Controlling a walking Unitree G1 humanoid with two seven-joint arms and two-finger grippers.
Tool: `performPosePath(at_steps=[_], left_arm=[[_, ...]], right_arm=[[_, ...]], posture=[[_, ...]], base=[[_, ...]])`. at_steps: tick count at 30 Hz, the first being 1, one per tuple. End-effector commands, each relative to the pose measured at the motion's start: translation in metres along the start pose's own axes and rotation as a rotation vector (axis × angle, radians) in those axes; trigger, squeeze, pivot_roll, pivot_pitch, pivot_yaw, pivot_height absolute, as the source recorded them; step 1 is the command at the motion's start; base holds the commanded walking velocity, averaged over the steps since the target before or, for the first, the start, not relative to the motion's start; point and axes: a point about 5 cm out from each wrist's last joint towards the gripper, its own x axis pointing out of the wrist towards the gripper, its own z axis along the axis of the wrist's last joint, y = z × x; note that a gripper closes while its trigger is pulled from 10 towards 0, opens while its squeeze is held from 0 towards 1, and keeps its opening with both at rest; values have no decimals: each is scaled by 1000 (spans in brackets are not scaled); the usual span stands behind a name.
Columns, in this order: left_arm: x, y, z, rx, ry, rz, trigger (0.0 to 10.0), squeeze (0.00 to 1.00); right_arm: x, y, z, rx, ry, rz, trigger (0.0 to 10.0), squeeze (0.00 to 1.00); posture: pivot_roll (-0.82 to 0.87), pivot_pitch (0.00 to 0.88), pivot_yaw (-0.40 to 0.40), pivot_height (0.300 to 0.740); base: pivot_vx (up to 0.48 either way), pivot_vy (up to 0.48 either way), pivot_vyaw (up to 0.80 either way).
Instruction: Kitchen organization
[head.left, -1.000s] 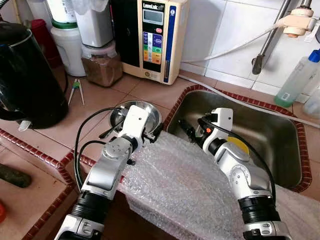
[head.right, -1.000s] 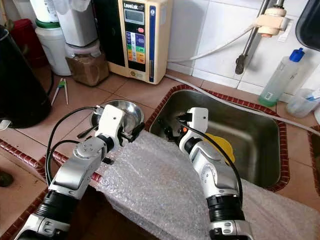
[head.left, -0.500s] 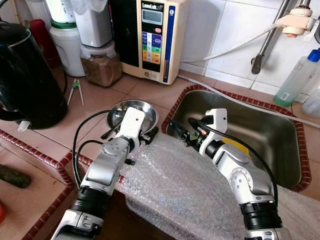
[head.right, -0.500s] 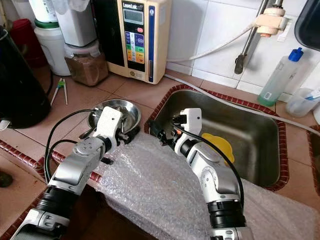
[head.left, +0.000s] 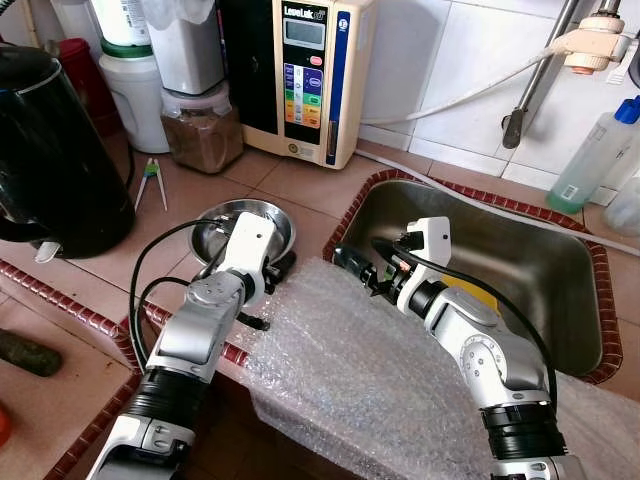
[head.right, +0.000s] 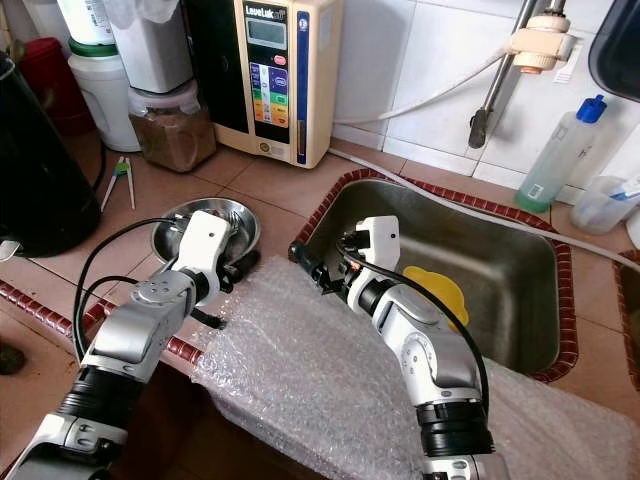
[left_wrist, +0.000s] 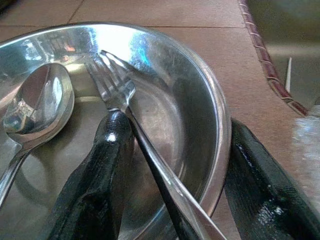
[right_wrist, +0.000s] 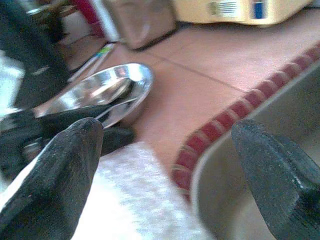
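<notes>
A shallow steel bowl (head.left: 215, 228) stands on the tiled counter left of the sink. A fork (left_wrist: 120, 95) and a spoon (left_wrist: 35, 105) lie in it. My left gripper (head.left: 272, 272) is open astride the bowl's near right rim, one black finger (left_wrist: 95, 180) inside and the other outside. My right gripper (head.left: 355, 265) hovers open over the sink's near left corner, at the far edge of the bubble wrap (head.left: 350, 370), with nothing between its fingers (right_wrist: 55, 170).
The steel sink (head.left: 540, 250) holds a yellow item (head.left: 482, 293). A black kettle (head.left: 50, 150) stands at the left. A water ionizer (head.left: 300, 70), jars (head.left: 205, 130) and a pair of green-tipped tongs (head.left: 152, 180) line the back. A spray bottle (head.left: 595, 155) stands at the far right.
The bowl has slid left across the counter, away from the sink, with my left gripper on its rim. My right gripper has shifted left toward the sink's corner.
</notes>
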Motion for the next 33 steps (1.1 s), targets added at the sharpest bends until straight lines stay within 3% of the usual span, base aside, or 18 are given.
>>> performPosePath(at_steps=[1,7,14,21,27,30,33], left_arm=[[0,3,-3,-13,23,-7,0,0],[-1,3,-3,-20,24,-21,0,0],[-2,-11,1,-21,-1,-125,0,0],[-5,-15,1,-14,9,-159,0,0],[-9,-11,4,31,-6,-150,0,0],[-12,-8,11,133,-43,-130,0,0],[-15,-5,15,139,-73,-112,0,0]], right_arm=[[-4,5,3,-14,15,67,10000,0],[-9,4,2,-25,47,104,10000,0],[-11,10,0,-32,72,157,10000,0],[-12,11,-1,-31,82,170,10000,0],[-12,11,-2,-30,88,173,10000,0],[-12,12,-3,-29,93,176,10000,0],[-11,12,-3,-29,95,180,10000,0]], posture=[[5,0,-23,740],[4,0,-28,740],[6,0,-30,740],[5,0,-31,740],[5,0,-35,740],[6,0,-36,740],[7,0,-37,740]], base=[[0,0,0],[0,0,0],[0,0,0],[0,0,0],[0,0,0],[0,0,0],[0,0,0]])
